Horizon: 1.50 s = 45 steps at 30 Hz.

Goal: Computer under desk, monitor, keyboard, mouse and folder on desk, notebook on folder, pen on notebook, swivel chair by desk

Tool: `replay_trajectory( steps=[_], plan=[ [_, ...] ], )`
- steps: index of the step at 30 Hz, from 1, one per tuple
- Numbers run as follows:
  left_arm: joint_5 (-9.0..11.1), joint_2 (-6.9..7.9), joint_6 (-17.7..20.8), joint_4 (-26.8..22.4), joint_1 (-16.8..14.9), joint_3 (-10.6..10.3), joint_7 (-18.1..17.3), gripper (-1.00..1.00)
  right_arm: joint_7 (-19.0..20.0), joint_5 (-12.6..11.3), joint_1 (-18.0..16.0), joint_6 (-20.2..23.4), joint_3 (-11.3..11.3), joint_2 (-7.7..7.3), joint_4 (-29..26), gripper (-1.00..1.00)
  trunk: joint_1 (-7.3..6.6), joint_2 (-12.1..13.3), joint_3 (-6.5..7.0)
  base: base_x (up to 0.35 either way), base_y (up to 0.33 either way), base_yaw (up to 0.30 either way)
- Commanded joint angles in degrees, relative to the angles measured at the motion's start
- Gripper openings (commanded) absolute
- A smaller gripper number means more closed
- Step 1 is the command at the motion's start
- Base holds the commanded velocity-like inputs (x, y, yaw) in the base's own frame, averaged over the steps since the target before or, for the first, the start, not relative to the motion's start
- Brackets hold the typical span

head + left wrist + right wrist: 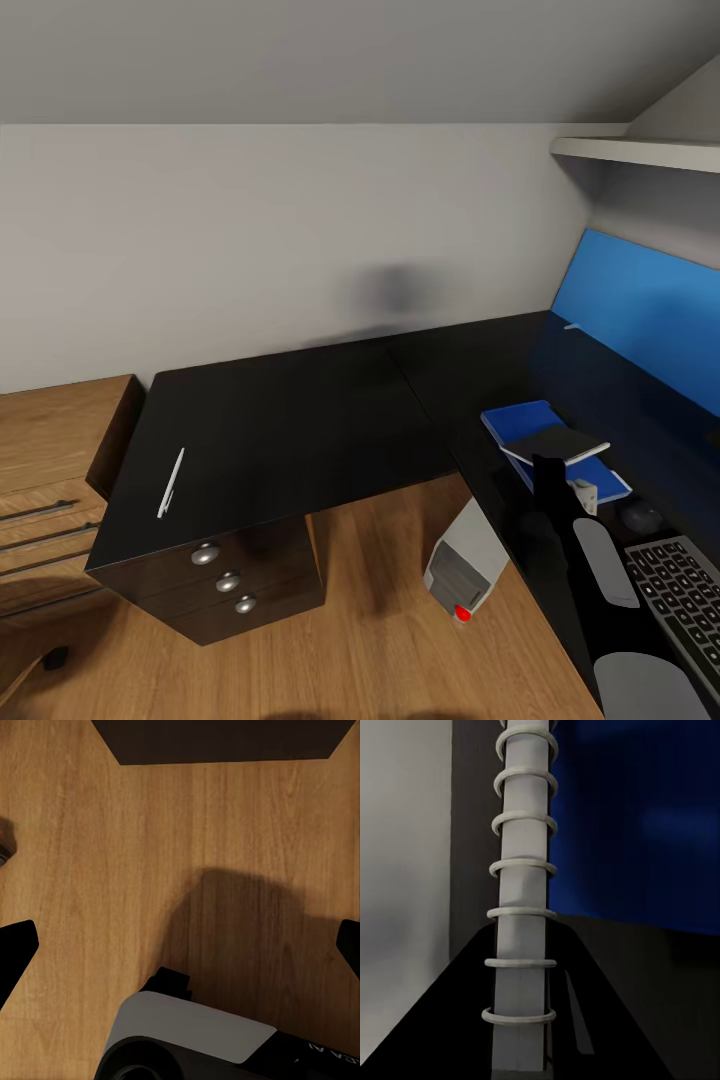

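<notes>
Closest to me, my left gripper (180,945) hangs over the light wood floor (90,855) in front of the desk (290,430), its two black fingertips (15,952) spread wide with nothing between them and part of the robot's white and black body just below. Beside the desk's inner corner, on the floor and partly tucked under the edge of the top, the computer (463,575) stands upright with its red light facing me. The keyboard (690,590) lies on the desk's right wing at the near end, and the mouse (640,515) sits just beyond it on the same wing. My right arm reaches along that wing, and the right gripper (553,468) pinches the near end of the notebook (555,441), whose white spiral binding runs straight down the middle of the right wrist view. The notebook sits tilted over the blue folder (530,418), which lies flat on the desk just past the mouse; I cannot tell whether the two touch. On the desk's left wing, above the drawer unit (228,580) with its three silver knobs, the pen (171,482) lies by itself near the left edge, well apart from the folder. Farthest back, the blue wall panel (650,320) runs behind the right wing.
</notes>
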Motion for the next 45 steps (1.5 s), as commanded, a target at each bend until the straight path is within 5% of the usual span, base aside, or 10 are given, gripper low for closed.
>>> replay_trajectory(
  steps=[1, 12, 20, 45],
  plan=[
    [0.5, 0.04, -0.34, 0.0, -0.06, -0.5, 0.39, 1.0, -0.14, -0.42, -0.02, 0.26, -0.09, 0.01, -0.1, -1.0, 0.0, -0.03, -0.05, 0.0, 0.0, 0.0],
    [0.5, 0.04, -0.34, 0.0, -0.06, -0.56, 0.4, 1.0, -0.43, -0.05, -0.1, 0.01, -0.09, 0.01, 0.01, -1.0, 0.0, -0.03, -0.05, 0.0, 0.0, 0.0],
    [0.44, 0.04, -0.34, 0.0, -0.06, -0.56, 0.38, 1.0, -0.51, -0.06, -0.11, -5.04, 0.15, 0.0, 0.07, -1.0, 0.0, -0.03, -0.05, 0.0, 0.0, 0.0],
    [0.31, 0.04, -0.47, 0.0, -0.06, -0.61, 0.35, 1.0, -0.58, 0.01, -0.11, -5.37, 0.23, 0.01, 0.08, -1.0, 0.0, -0.03, -0.05, 0.088, 0.037, 0.0]
  ],
)
